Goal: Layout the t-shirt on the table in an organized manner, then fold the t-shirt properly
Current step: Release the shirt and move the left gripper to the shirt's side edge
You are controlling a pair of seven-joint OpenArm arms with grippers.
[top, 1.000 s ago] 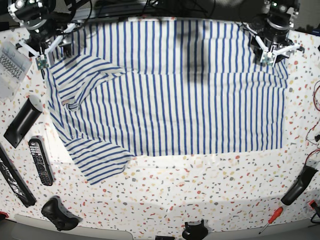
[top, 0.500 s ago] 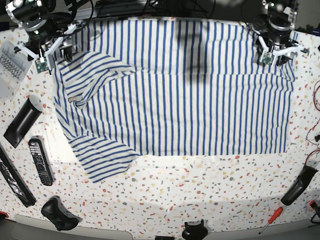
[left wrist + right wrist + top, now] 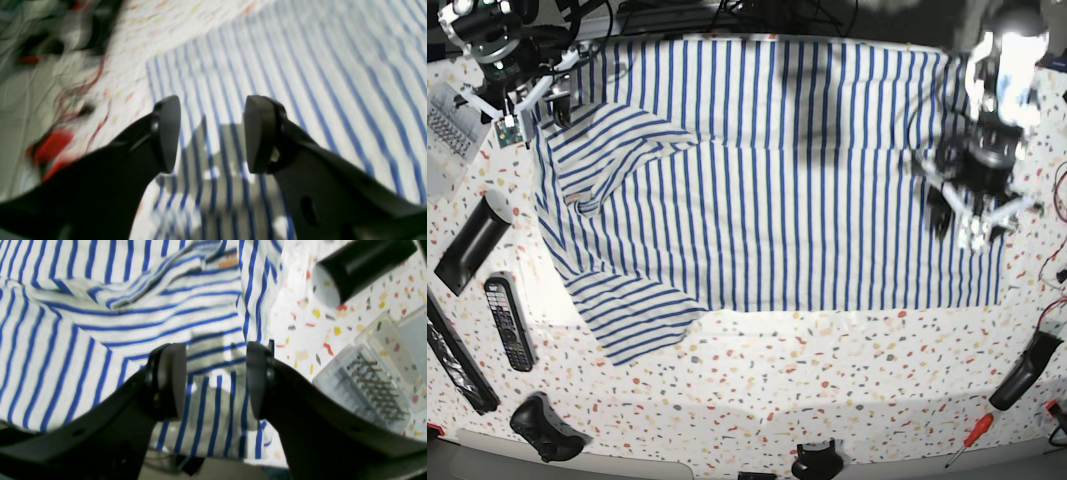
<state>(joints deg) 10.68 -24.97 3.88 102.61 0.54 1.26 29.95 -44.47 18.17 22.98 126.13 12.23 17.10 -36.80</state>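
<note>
Striped t-shirt spread flat, both grippers empty above it.

Left wrist: the left gripper (image 3: 211,133) hangs released, jaws apart, over the t-shirt (image 3: 300,83), cloth edge at 10 o'clock. Right wrist: the right gripper (image 3: 216,380) gapes empty above rumpled sleeve folds, likely next to smooth; a clear drill-bit case (image 3: 367,386) sits at 3 o'clock. Base: a remote (image 3: 507,322) and a game controller (image 3: 545,428) crowd the table (image 3: 827,390) at 8 o'clock.

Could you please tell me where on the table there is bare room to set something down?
The widest bare stretch of table lies in front of the t-shirt's lower hem, between the game controller and the red screwdriver. The strip beside the sleeve is crowded: remote, black bars, clear case.
</note>
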